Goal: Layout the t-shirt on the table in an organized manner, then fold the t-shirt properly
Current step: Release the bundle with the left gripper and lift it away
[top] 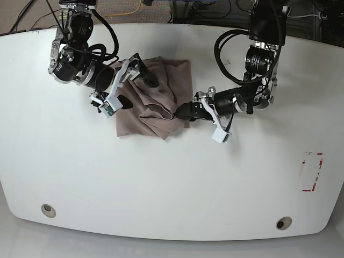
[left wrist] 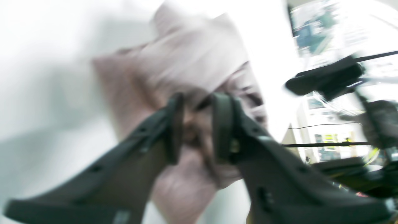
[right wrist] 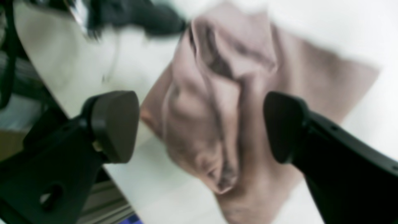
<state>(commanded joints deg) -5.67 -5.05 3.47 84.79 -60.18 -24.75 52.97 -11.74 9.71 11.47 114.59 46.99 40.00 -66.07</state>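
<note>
A robotics lab bench, by the look of it.

Two black robot arms (top: 80,51) (top: 263,54) are reaching in over a glossy white table (top: 161,183) that is carrying round grey grommets (top: 48,209) and a red tape outline (top: 313,172). Cables (top: 134,8) are trailing over the floor behind. In the blurred left wrist view, what may be equipment shelving (left wrist: 335,31) is showing beyond the table edge.

Left gripper (left wrist: 196,127) jaws nearly closed; right gripper (right wrist: 202,127) agape.
</note>
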